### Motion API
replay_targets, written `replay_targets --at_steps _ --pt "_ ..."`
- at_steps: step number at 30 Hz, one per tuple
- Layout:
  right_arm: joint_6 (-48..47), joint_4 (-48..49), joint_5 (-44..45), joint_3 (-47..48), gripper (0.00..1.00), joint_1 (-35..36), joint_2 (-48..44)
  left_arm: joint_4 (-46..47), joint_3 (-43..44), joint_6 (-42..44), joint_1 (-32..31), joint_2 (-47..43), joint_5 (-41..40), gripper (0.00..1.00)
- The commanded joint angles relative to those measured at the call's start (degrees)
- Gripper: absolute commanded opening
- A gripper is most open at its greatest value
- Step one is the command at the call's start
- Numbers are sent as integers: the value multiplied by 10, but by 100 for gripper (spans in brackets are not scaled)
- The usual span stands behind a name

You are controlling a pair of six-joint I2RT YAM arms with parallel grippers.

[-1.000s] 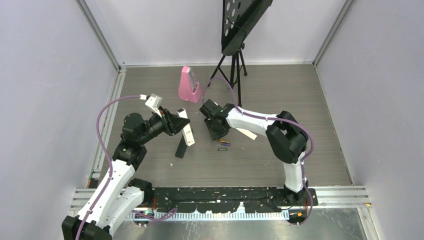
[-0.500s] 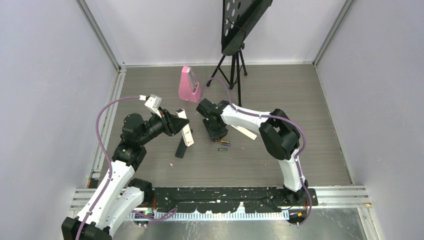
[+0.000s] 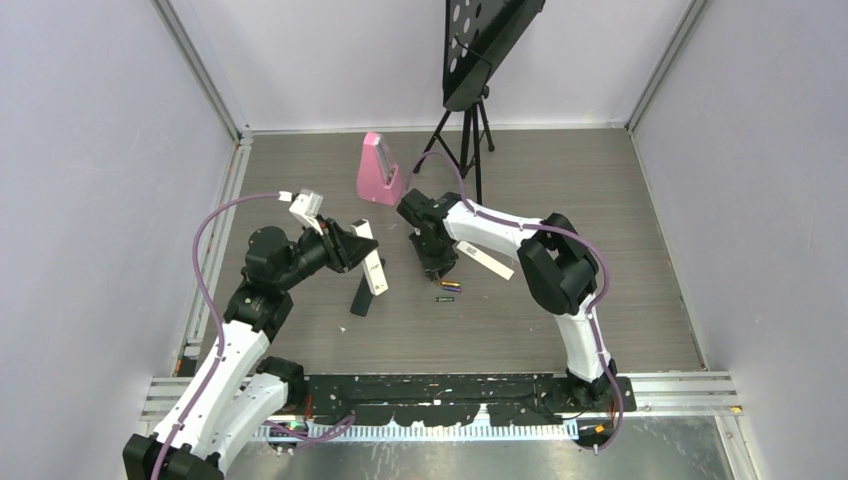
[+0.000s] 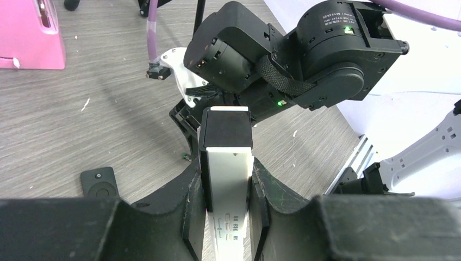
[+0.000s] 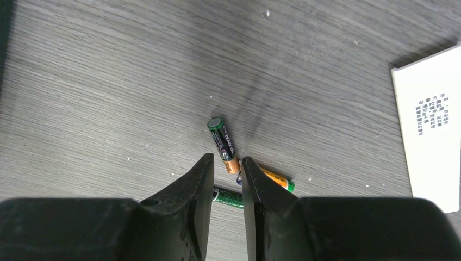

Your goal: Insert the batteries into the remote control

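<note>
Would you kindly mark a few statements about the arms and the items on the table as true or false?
1. The left fingers hold the remote control. True.
2. The batteries lie loose on the table, right by the right fingers. True.
3. The pink object lies at the near edge beside the arm bases. False: it stands toward the far side, near the legs of the black stand.
4. The right fingers grip the white bar. False: it lies on the table off to one side, apart from them.
</note>
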Motion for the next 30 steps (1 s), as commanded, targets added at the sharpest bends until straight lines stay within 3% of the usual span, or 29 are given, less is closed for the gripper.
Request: replay_targets --at_steps 1,10,21,25,30 --pt "-18 -32 -11 30 30 -1 5 -18 41 -20 4 0 -2 0" --pt "-31 -1 -23 26 39 14 -12 -53 70 -29 4 17 15 0" --pt "-36 19 57 13 42 14 16 -67 72 -27 4 17 24 0" --pt "-39 25 42 11 36 13 27 -77 69 -23 4 8 11 0" --pt "-31 38 26 -1 19 12 27 -89 62 -18 4 -12 -10 0"
